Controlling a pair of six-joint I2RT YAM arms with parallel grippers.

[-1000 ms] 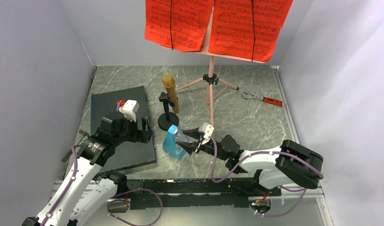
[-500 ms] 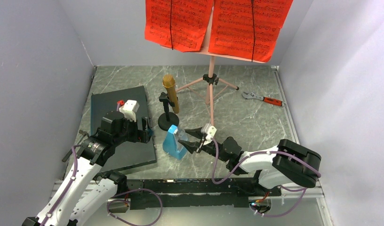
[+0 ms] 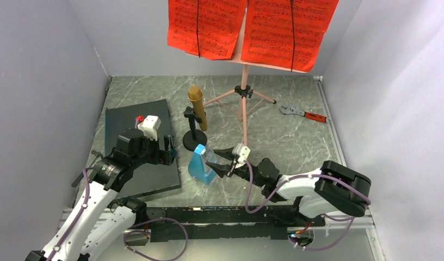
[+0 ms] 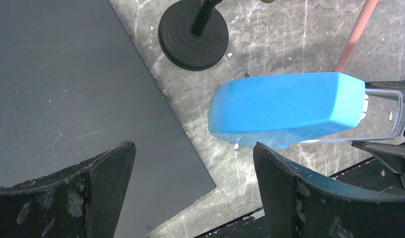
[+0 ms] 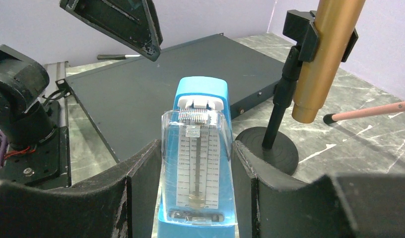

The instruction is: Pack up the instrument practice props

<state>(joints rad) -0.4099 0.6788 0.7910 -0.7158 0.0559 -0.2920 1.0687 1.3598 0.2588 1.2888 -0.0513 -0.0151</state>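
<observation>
right gripper [image 5: 193, 161]: clamped on the blue metronome [image 5: 195, 99], one finger flat against each side of its clear front cover. No gap shows on either side in the wrist view.
metronome location: near part of the table [image 3: 285, 147], just in front of the round base of the gold microphone [image 3: 197, 107] and just beside the right edge of the dark slab [image 3: 122, 122]. Can't tell whether its foot is on the surface or lifted.
grip logic: low, level reach from the right, with the fingers on the two tapered flanks. Looks chosen to keep it upright and clear of the mic base behind it.
left gripper [image 4: 193, 148]: spread wide with nothing in it, hanging over the slab's near corner and looking down on the metronome. Reads as standby.
metronome build: tapered blue plastic body, smooth. Glossy transparent cover over a printed scale, a thin pendulum rod and a brass-coloured weight. Slick and wedge-shaped, so I'd expect it to creep out under a hard pinch.
mic build: gold metallic cylinder in a black clip on a thin post, with a ribbed black disc base. Upright.
pink music stand [image 3: 242, 103]: thin-tube tripod, standing at the back.
red sheet-music pages [image 3: 252, 30]: thin paper on the stand's desk, with two dark vertical lines over them, maybe retaining cords.
red-handled wrench [image 3: 304, 113]: far right, flat on the table, not a prop.
progress: nothing looks packed yet. The metronome is the first prop gripped.
</observation>
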